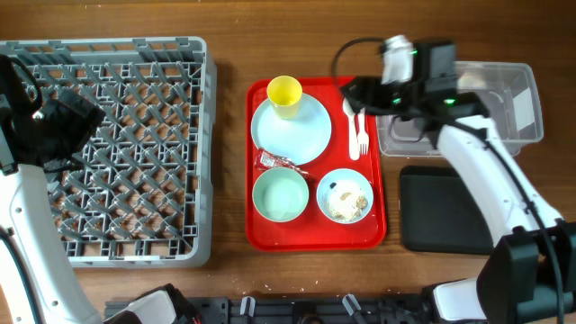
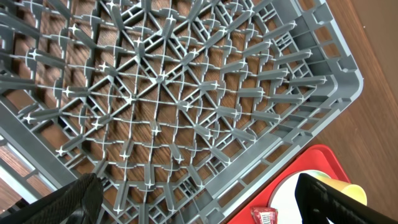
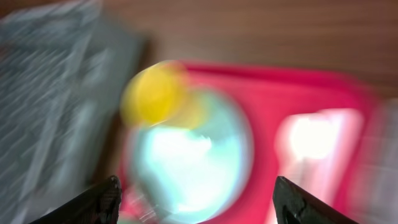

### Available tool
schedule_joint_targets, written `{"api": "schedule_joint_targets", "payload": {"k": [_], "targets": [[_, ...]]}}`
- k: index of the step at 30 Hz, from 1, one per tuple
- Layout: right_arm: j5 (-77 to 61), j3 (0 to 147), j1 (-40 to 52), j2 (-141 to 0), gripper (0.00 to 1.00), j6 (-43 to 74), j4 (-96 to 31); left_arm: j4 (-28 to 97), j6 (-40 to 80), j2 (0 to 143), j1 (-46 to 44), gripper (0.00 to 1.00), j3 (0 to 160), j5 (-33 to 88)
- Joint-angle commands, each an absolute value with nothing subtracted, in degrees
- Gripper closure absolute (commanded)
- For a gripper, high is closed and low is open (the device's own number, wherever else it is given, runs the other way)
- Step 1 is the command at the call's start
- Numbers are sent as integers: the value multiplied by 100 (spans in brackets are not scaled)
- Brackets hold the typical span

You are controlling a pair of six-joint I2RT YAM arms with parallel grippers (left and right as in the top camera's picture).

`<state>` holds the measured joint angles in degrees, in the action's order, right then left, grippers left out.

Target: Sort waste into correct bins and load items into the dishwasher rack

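The grey dishwasher rack [image 1: 135, 45] fills the left and holds nothing. On the red serving tray [image 1: 315, 236] are a pale blue plate [image 1: 297, 135] with the yellow cup [image 1: 284, 93] on its rim, a red sauce packet [image 1: 273, 161], an empty bowl [image 1: 281, 194], a bowl with whitish food scraps [image 1: 345, 195], and a white spoon [image 1: 350, 112] and fork [image 1: 362, 137]. I cannot make out a napkin. My left gripper [image 1: 85, 121] [image 2: 208, 205] is open over the rack [image 2: 174, 106]. My right gripper [image 1: 358, 90] [image 3: 199, 208] is open above the tray's far right corner; its view is blurred, showing cup [image 3: 152, 93] and plate [image 3: 193, 155].
A clear plastic tub [image 1: 531, 90] stands at the back right, under my right arm. A shallow black tray [image 1: 445, 209] lies in front of it, right of the red tray. The left wrist view also shows the tray corner [image 2: 314, 163] and the packet [image 2: 264, 216].
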<state>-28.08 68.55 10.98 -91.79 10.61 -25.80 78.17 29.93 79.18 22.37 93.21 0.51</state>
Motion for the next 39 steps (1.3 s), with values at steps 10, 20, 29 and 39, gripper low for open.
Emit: {"api": "schedule_joint_targets", "payload": {"k": [10,20,29,39], "targets": [[-1334,6484,3511,-10866,28,1052,-1678,7806,3050,7909,2268,0,9382,56],[-1334,6473,3809,-11039,52,1044,-1431,7806,3050,7909,2268,0,9382,56],[-416,6486,4001,-11037,96,1063,-1382,7806,3050,7909,2268,0,9382,56],[-342,6912,2679,-8582,96,2123,-1577,7808,3050,7909,2268,0,9382,56]]}}
